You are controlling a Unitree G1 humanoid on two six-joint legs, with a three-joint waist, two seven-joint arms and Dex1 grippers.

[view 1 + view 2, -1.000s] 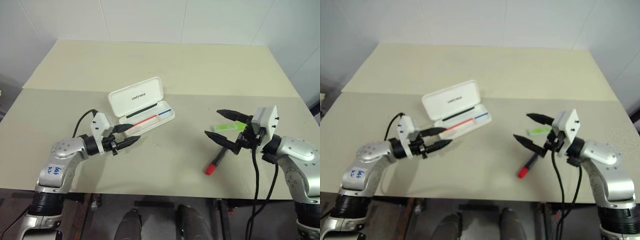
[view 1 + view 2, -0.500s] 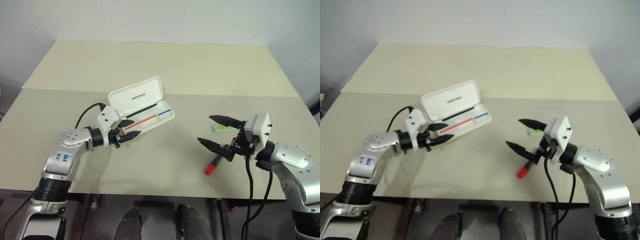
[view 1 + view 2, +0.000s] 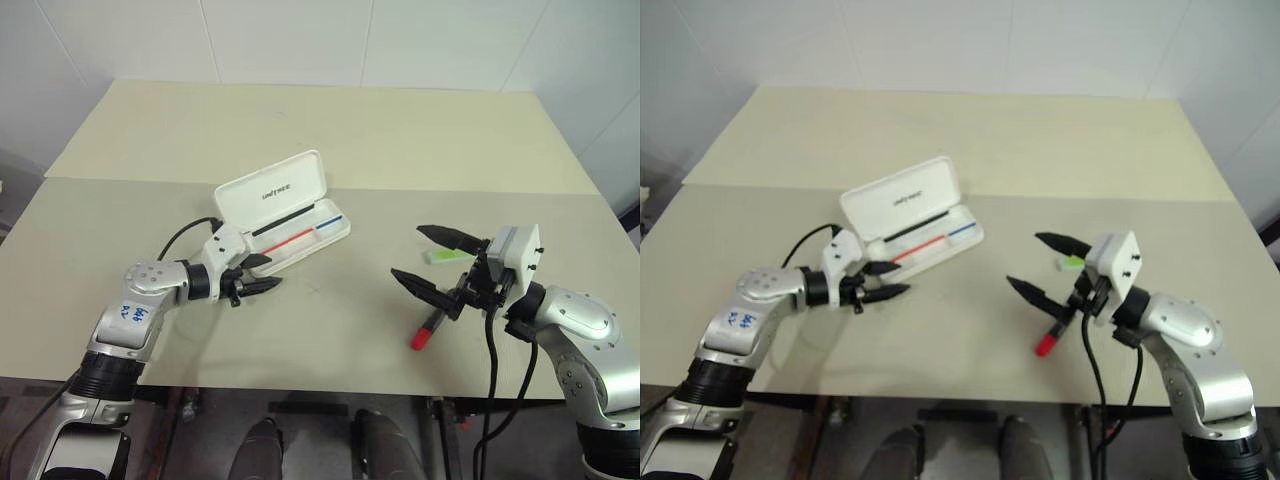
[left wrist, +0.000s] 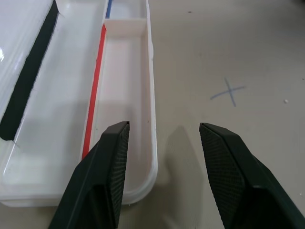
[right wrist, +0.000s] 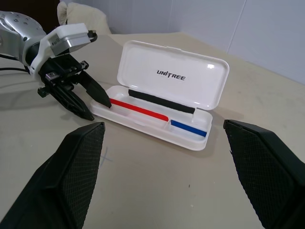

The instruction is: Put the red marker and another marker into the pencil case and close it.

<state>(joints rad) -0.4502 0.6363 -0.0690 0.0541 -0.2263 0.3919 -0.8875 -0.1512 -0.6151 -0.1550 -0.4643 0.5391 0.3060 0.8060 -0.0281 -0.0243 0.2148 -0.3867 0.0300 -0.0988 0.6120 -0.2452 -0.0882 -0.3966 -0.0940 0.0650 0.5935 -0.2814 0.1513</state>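
Observation:
The pencil case [image 3: 271, 190] lies open left of centre, its lid tilted back and its tray [image 4: 151, 95] holding nothing but the printed black, red and blue stripes. My left gripper [image 3: 272, 273] is open at the tray's near-left end, one finger over the tray and the other outside its front wall. The red marker [image 3: 424, 334] lies on the table to the right. The light-green marker [image 3: 447, 256] lies just behind it. My right gripper [image 3: 407, 252] hovers wide open above both markers, holding nothing.
The beige table [image 3: 340, 130] has a seam running across behind the case. A small blue cross [image 4: 228, 90] is drawn on the table between the case and the markers. The table's front edge [image 3: 300, 380] runs close below both arms.
My left hand has come forward and tipped down beside the case's near end. My right gripper has shifted a little to the left, still open. The case and markers have not moved.

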